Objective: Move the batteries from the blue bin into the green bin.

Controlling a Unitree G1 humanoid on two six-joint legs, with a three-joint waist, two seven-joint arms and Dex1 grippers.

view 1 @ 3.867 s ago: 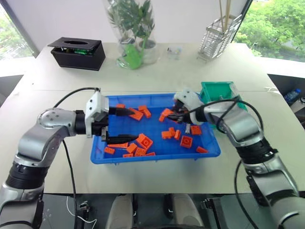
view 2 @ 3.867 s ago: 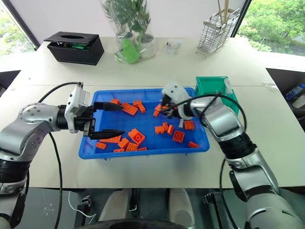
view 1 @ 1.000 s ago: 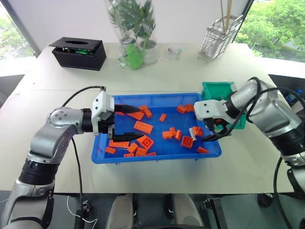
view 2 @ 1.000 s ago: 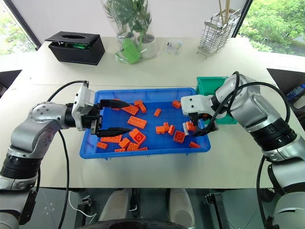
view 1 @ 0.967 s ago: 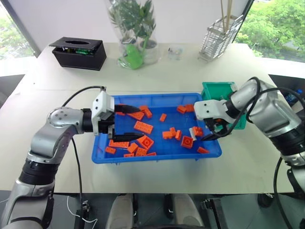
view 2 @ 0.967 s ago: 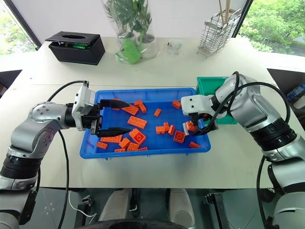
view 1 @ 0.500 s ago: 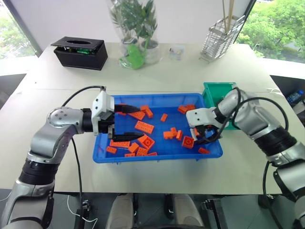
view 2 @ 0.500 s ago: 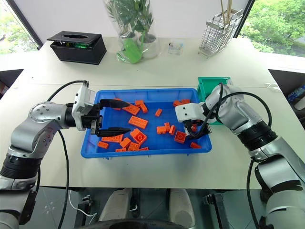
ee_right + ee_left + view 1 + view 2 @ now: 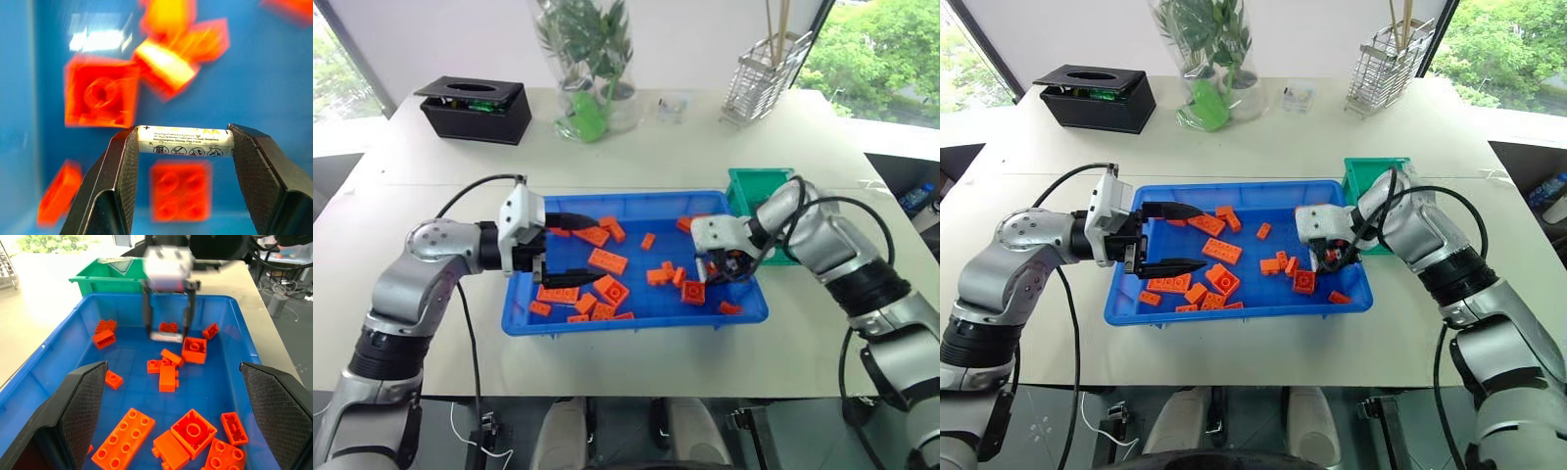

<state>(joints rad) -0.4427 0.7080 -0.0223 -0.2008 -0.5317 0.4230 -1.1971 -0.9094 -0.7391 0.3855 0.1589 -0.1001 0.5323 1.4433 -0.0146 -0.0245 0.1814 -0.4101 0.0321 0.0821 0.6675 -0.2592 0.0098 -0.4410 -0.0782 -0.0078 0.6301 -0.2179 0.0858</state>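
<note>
The blue bin [image 9: 636, 326] lies in the middle of the table, scattered with orange bricks [image 9: 607, 261]. One battery [image 9: 185, 141], a pale cylinder with printed text, is clamped end to end between my right gripper's fingers [image 9: 122, 166], just above the bin's floor near its right end. From the left wrist view, that right gripper [image 9: 167, 335] hangs fingers-down with the battery [image 9: 166, 337] across its tips. My left gripper [image 9: 579, 249] hovers open and empty over the bin's left part. The green bin [image 9: 759, 184] stands against the blue bin's far right corner.
A black box [image 9: 473, 108] sits at the far left of the table. A glass vase with a plant [image 9: 592, 98] stands at the back centre, a wire basket [image 9: 761, 78] at the back right. Bare table lies in front of and beside the blue bin.
My right gripper has moved a short way across the blue bin, and its fingers have shut on a battery. The left arm has stayed put.
</note>
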